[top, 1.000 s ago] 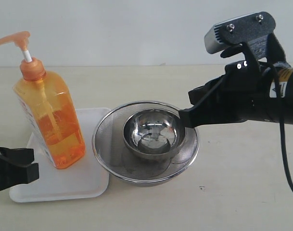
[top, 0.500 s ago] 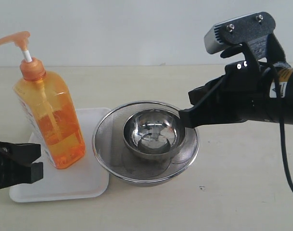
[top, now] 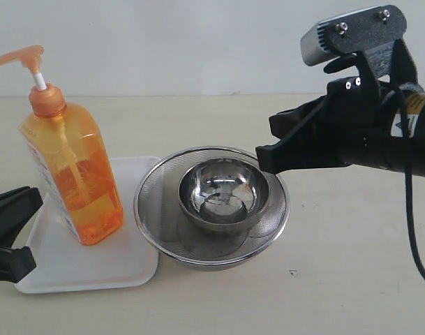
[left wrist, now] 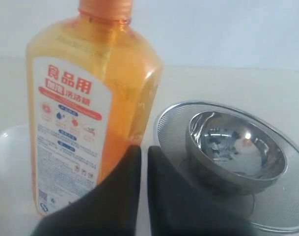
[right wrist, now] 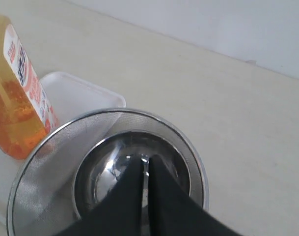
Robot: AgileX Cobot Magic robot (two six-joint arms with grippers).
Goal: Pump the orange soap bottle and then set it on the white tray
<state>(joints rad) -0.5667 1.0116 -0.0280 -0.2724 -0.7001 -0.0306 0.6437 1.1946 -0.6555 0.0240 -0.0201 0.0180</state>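
Two arms frame the exterior view. The orange soap bottle [top: 72, 174] stands upright on the white tray [top: 93, 269] at the left, just beside a mesh strainer [top: 156, 199] that holds a steel bowl [top: 222, 195]. The left gripper [top: 8, 236] sits at the near-left edge, close to the tray's corner and apart from the bottle. The right gripper [top: 264, 159] hovers over the strainer's right rim with its fingers pressed together and nothing in them.

From the left wrist, the left gripper's [left wrist: 144, 150] fingers are pressed together and empty. The bottle's label side [left wrist: 70, 113] is close ahead and the bowl [left wrist: 232, 147] lies beyond.

From the right wrist, the closed right gripper's [right wrist: 145, 162] tips hang above the bowl [right wrist: 105, 167], well apart from the bottle [right wrist: 14, 108] on the tray [right wrist: 85, 96].

The placing looks done, since the bottle already rests inside the tray's rim. Whether it was pumped cannot be told, as the pump head is up.

If pumping remains, press straight down on the head's flat top with closed fingers and steady the body, because a tall bottle tips easily. If the arms are to clear away instead, the left one should move away from the bottle, not past it.
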